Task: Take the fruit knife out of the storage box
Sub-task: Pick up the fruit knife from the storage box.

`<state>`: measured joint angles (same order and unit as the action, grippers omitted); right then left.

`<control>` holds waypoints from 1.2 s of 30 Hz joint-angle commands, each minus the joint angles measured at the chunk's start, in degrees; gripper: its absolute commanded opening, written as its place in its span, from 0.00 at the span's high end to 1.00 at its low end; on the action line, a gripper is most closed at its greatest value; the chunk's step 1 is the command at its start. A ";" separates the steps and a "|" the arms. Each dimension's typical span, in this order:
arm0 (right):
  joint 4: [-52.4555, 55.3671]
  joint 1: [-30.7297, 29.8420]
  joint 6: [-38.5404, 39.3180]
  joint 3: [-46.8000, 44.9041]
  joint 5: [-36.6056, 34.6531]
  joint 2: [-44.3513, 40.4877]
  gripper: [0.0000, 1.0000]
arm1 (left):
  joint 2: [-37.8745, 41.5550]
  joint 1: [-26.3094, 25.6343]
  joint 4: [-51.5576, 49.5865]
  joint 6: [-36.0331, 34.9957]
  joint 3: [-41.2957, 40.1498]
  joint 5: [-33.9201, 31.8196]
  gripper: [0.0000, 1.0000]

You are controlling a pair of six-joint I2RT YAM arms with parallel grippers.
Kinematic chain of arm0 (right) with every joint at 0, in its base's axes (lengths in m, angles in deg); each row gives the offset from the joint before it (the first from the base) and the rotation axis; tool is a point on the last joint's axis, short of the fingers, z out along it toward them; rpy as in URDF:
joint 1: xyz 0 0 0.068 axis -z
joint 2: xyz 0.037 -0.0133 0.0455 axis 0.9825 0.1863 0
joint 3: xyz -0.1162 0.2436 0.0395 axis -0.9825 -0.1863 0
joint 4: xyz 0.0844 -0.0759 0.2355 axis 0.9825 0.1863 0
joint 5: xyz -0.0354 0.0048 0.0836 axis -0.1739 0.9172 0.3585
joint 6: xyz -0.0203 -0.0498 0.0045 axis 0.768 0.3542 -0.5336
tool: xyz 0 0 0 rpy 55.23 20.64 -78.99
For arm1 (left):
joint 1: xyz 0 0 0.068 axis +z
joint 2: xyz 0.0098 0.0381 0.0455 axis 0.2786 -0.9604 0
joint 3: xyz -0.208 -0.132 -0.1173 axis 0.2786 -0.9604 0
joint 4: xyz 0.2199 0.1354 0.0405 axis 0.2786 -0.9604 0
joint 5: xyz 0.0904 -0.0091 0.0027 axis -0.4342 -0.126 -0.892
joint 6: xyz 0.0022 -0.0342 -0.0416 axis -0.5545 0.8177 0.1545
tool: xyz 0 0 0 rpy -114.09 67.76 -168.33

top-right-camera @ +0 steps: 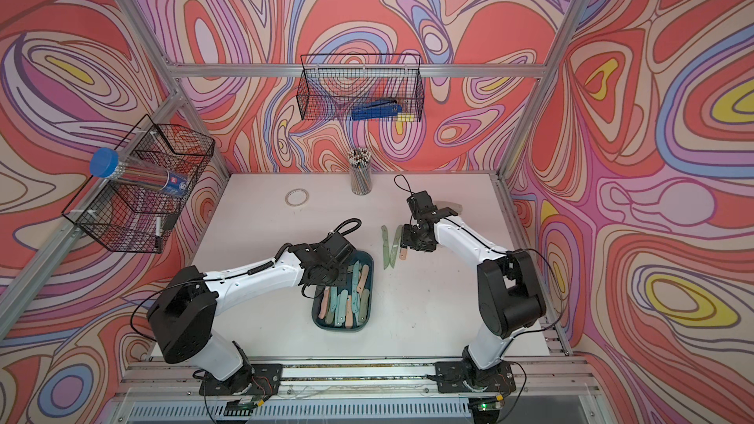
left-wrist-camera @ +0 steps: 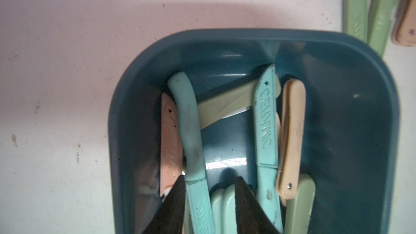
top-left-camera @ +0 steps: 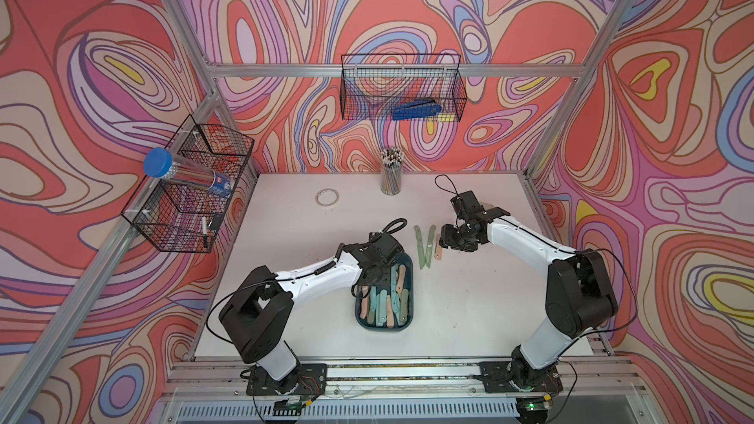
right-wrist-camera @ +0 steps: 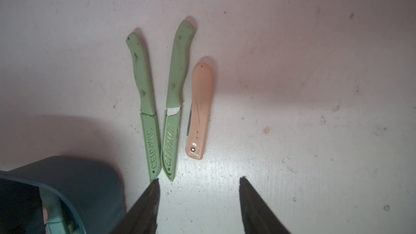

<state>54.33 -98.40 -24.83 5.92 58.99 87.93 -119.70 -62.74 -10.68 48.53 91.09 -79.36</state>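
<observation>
Over the table, in both top views, the storage box (top-left-camera: 410,295) (top-right-camera: 372,279) sits mid-table, packed with pastel fruit knives (top-left-camera: 385,307). The left gripper (top-left-camera: 373,275) dips into its far end, fingertips hidden from above, so there's no reading the jaws from up here. Just beyond the box the right gripper (top-left-camera: 446,240) hovers beside two green sheathed knives (top-left-camera: 420,246) and a pink folding knife (top-left-camera: 437,252), partly covering them. Left wrist view now: two dark fingers (left-wrist-camera: 175,199) straddle the sheath of a turquoise knife (left-wrist-camera: 191,131) lying inside the box, jaws narrow. One finger is against it and pale green handles (left-wrist-camera: 222,203) crowd the other; whether it's truly pinched, I cannot tell, and one end of the box is cut off. Right wrist view: jaws wide, nothing between them, above bare table (right-wrist-camera: 315,64). The green pair and the folding knife lie side by side in full view, with only a corner of the box showing.
</observation>
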 commanded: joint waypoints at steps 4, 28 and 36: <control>0.14 0.24 0.04 -0.37 -0.08 -0.47 0.42 | -3.07 -0.38 -1.85 3.71 0.86 -2.08 0.62; 0.30 0.29 -0.14 -0.06 0.78 -0.35 0.42 | -8.39 -0.37 0.72 1.92 1.97 2.03 0.98; 0.40 0.24 -0.10 -0.02 0.70 -0.12 0.42 | -5.62 -0.38 -1.13 0.45 4.25 2.85 1.00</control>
<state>54.46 -98.40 -24.88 5.92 59.43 87.93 -127.28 -62.76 -9.98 49.53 92.92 -76.96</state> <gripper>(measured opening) 0.582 0.112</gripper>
